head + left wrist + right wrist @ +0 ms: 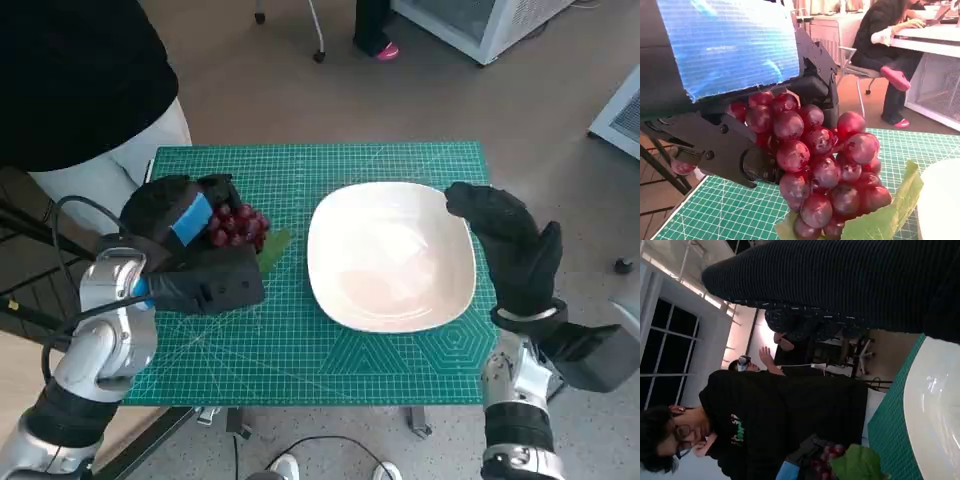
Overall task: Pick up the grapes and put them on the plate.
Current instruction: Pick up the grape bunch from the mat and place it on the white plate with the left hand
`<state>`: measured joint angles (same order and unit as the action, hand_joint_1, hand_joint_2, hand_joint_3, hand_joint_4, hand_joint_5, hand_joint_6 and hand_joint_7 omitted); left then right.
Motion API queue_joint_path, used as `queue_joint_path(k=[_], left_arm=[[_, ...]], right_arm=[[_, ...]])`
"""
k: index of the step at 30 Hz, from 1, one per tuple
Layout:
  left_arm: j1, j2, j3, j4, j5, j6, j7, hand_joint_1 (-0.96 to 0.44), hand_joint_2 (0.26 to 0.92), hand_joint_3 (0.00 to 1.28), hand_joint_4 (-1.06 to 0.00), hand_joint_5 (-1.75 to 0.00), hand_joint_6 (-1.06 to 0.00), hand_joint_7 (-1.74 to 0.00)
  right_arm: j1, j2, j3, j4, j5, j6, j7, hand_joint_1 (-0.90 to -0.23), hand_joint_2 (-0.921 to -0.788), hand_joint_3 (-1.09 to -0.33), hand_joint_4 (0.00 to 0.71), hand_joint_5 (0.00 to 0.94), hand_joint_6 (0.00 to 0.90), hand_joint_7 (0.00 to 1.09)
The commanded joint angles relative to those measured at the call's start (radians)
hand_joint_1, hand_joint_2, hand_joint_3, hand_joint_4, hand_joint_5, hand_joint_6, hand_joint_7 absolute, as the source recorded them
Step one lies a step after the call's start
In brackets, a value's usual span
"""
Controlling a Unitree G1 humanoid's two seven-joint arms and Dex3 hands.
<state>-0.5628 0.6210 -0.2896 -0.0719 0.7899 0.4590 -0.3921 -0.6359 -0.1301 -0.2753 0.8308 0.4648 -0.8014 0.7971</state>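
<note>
Head view | plate (345, 300) bare (white) | left hand (190, 225) grips grapes (238, 226) | right hand (510, 240) spread, holding nothing

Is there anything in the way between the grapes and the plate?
No. The grapes are in the left hand, and only bare green mat lies between them and the plate. The right hand hovers by the plate's right edge.

The head view looks steeply down on the green mat (330, 345) from above. The left wrist view sits close behind the left hand (730, 65), facing level across the room. The right wrist view is turned sideways behind the glove (840, 280). All three share the grapes (820, 170) and plate (392, 256).
</note>
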Motion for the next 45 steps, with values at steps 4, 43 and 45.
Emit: queue_joint_path(k=[4,43,45], left_arm=[[0.000,0.002,0.006,-0.019,0.021,-0.004,-0.014,0.00,0.921,0.11,-0.63,-1.23,-0.59,-1.20],[-0.311,-0.183,-0.090,-0.002,0.108,-0.108,-0.077,0.00,0.921,0.13,-0.62,-1.36,-0.59,-1.07],[-0.332,-0.197,-0.089,0.018,0.097,-0.132,-0.070,0.00,0.921,0.14,-0.60,-1.37,-0.58,-1.10]], right_arm=[[0.008,0.003,-0.002,0.012,-0.003,0.004,0.013,-0.374,-0.921,-0.535,0.570,0.002,0.489,0.00],[0.052,-0.007,-0.022,-0.066,-0.009,0.033,-0.025,-0.387,-0.921,-0.506,0.585,0.006,0.510,0.01],[0.057,-0.007,-0.022,-0.074,-0.012,0.031,-0.034,-0.388,-0.921,-0.505,0.586,0.006,0.512,0.01]])
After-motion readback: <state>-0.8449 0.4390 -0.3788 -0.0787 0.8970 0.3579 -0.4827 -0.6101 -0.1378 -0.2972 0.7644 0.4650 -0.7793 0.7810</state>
